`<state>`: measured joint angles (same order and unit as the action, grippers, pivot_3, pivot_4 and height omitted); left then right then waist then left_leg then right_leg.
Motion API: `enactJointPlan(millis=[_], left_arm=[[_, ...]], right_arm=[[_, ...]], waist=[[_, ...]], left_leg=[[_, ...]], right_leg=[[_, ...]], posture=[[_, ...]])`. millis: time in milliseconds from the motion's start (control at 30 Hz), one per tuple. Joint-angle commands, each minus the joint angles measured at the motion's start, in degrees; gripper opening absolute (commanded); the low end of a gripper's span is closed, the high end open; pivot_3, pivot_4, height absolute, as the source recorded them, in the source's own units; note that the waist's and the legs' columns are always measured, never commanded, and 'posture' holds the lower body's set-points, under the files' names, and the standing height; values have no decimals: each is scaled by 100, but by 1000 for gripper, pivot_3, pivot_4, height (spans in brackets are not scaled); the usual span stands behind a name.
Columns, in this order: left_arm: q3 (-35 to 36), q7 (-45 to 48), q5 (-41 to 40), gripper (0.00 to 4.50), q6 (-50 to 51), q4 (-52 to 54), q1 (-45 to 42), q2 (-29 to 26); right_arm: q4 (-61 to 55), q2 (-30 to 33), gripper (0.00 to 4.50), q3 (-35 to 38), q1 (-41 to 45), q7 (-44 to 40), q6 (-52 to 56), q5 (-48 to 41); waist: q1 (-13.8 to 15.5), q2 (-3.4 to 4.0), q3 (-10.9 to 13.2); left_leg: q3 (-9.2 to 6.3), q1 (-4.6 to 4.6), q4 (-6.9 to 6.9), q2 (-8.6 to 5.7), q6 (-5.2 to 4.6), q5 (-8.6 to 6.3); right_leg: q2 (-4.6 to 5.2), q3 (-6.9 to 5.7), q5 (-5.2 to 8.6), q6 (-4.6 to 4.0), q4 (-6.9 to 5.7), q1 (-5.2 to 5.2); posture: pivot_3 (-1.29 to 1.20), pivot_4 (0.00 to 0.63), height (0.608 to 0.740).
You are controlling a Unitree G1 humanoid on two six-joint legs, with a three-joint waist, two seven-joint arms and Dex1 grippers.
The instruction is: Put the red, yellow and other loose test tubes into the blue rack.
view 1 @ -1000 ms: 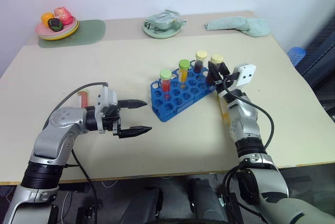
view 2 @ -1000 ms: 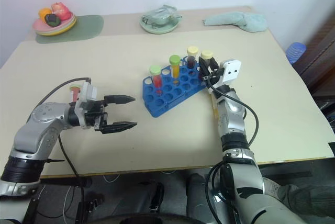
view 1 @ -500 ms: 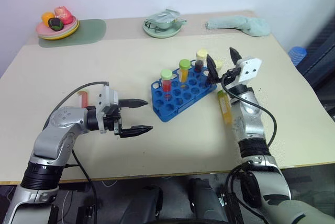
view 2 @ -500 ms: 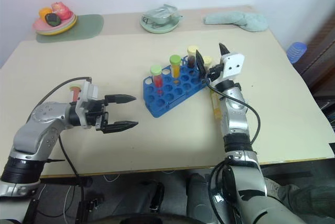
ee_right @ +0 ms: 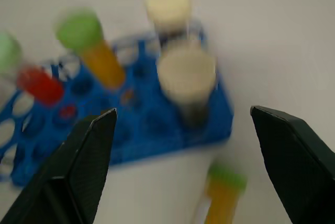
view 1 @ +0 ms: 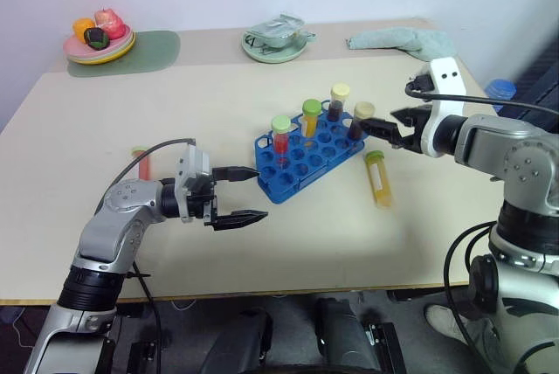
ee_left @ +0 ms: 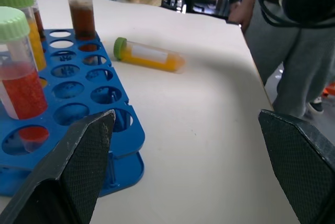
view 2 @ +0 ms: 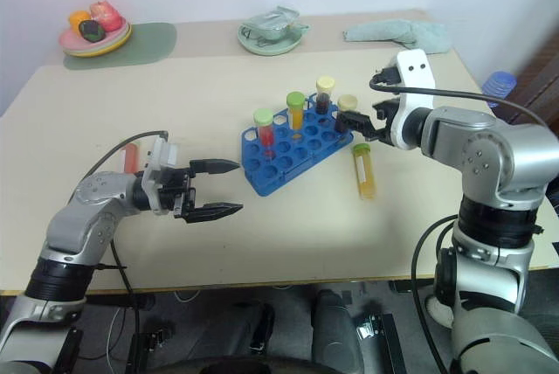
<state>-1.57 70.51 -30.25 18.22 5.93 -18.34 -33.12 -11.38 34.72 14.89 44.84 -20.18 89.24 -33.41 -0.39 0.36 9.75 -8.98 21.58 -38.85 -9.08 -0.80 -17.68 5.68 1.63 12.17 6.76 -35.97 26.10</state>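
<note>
Right gripper (view 1: pixel 395 129) has let go of the cream-capped dark tube (view 1: pixel 359 121), now standing in the blue rack (view 1: pixel 301 152) at its 2 o'clock corner, and has backed off with jaws spread. That makes four tubes racked. Still loose on the table (view 1: pixel 262 243): yellow tube (view 1: pixel 378 179) at the rack's 4 o'clock, red tube (view 1: pixel 140 162) at 9 o'clock. Left gripper (view 1: pixel 243 194) spread, empty, just beside the rack.

No writing can be read anywhere — the lying yellow tube's (ee_left: pixel 150 56) white label looks blank.
</note>
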Motion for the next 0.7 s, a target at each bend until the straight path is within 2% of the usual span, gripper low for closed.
enactJointPlan(millis=[33,267,533,633,700], left_arm=[[-15,-62,10,4500,-110,158,47,42],[-37,-126,2,4500,-45,510,332,-13],[-78,-319,1,4500,-27,766,490,11],[-63,-381,-7,4500,-26,864,615,-19],[-36,-410,-27,4500,-4,910,672,-51]], right_arm=[[664,239,4151,-44,214,23,326,-299],[2034,379,4151,-694,465,78,326,-149],[2877,118,4151,-1500,737,-69,-70,457],[3049,17,3334,-1923,722,-124,-420,742],[2998,-7,2341,-2087,655,-160,-511,860]], waist=[[5,0,0],[-30,0,0],[-34,-10,-5],[-56,-23,-13],[-71,-36,-21]], left_leg=[[1,0,-1,0,-2,-1],[17,1,-1,1,-4,-2],[23,0,-2,1,-4,-2],[30,-13,-4,5,-4,-2],[31,-23,-3,9,-4,-3]], right_leg=[[1,0,0,0,1,-1],[3,1,-1,1,-1,5],[2,4,-1,2,-4,7],[0,6,-2,1,-4,-5],[-5,6,-3,0,-4,-15]], posture=[[0,150,740],[0,150,740],[0,150,740],[0,150,740],[0,150,740]])
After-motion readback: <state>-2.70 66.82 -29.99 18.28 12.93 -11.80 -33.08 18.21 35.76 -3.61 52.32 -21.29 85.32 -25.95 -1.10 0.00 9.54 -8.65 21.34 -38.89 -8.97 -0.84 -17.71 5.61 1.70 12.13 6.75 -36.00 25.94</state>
